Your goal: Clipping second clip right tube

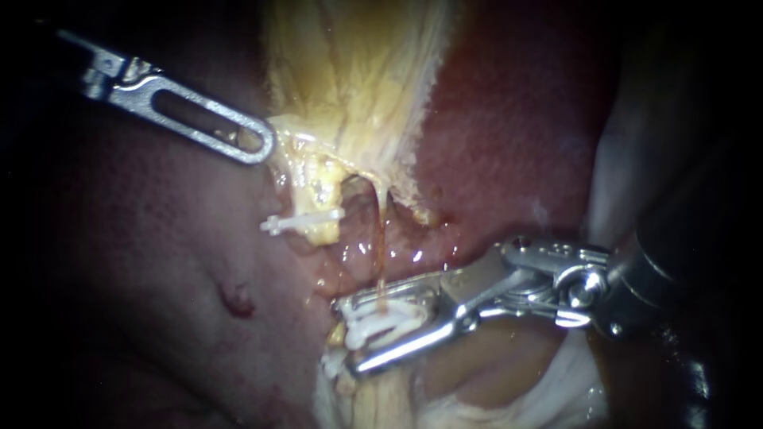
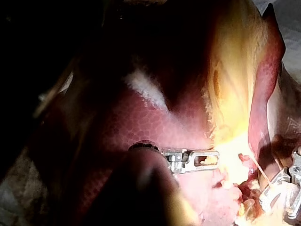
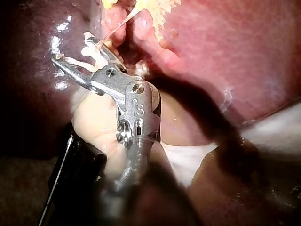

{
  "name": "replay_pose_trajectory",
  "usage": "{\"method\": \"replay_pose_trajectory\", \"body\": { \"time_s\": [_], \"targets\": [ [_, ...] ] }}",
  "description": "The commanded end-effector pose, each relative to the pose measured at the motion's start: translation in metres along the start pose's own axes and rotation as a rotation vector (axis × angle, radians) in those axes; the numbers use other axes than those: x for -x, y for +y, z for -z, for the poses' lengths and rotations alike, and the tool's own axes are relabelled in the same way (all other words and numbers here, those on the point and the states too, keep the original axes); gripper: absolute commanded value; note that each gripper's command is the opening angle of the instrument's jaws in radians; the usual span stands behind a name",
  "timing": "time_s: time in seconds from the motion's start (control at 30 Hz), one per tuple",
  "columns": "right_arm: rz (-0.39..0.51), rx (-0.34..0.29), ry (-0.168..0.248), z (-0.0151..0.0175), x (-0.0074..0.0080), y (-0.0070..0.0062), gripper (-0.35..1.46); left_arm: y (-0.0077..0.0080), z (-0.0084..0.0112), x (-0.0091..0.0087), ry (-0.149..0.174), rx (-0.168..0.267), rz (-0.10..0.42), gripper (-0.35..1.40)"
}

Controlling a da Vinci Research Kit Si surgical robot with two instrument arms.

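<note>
**A:** Biggest first, pls.

**B:** Dark red mottled liver [image 1: 509, 143] fills the field on both sides. Over its middle hangs a pale yellow stringy sheet of tissue [image 1: 350, 71], wide at the top and narrowing toward the centre.

**A:** Instruments?

**B:** Silver right instrument [image 1: 351, 335] enters from the lower right w/ hinged steel jaws pointing left. The jaws stand wide apart, holding a still-open white plastic clip [image 1: 381, 322] seated btw them and touching both.

**A:** And the other?

**B:** Silver left instrument [image 1: 258, 144], w/ a slotted jaw, enters from the upper left. Its tip bites the left edge of the yellow sheet. Yellow shows thru the slot in the left wrist view too, so it's holding that tissue.

**A:** Where's the right tube?

**B:** Thin amber right tube [image 1: 382, 254] runs from the bottom of the yellow sheet straight down into the right instrument's jaws and crosses the clip there. Right wrist view agrees: the strand passes btw the jaws at the clip.

**A:** Anything smaller?

**B:** A small white crosswise clip [image 1: 306, 220] lies across the stubby yellow left tube [image 1: 318, 191], apart from the right instrument. Also a white bit [image 1: 332, 365] just off the lower jaw's tip; can't tell what it is.
</note>
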Motion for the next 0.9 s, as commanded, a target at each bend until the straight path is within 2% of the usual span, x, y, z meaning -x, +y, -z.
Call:
{"method": "replay_pose_trajectory", "body": {
  "time_s": [0.03,0.33,0.6,0.67,0.9],
  "targets": [
    [-0.001,0.000,-0.001,0.0002,0.0001,0.0001,0.37,0.0000,0.0000,0.0000,0.000,0.000,0.000,-0.35],
    [-0.001,-0.004,-0.002,0.0015,0.0004,0.0007,-0.02,0.0001,0.0000,0.0000,0.000,0.000,0.000,-0.35],
    [-0.001,0.002,0.000,0.0017,0.0004,0.0010,-0.24,0.0001,0.0000,0.0000,0.000,0.000,0.000,-0.35],
    [-0.001,0.001,0.000,0.0019,0.0005,0.0012,-0.35,0.0001,0.0000,0.0000,0.000,0.000,0.000,-0.35],
    [-0.024,0.001,0.000,0.0025,0.0008,0.0013,-0.35,0.0001,0.0000,0.0000,0.000,0.000,0.000,-0.35]
  ]
}}
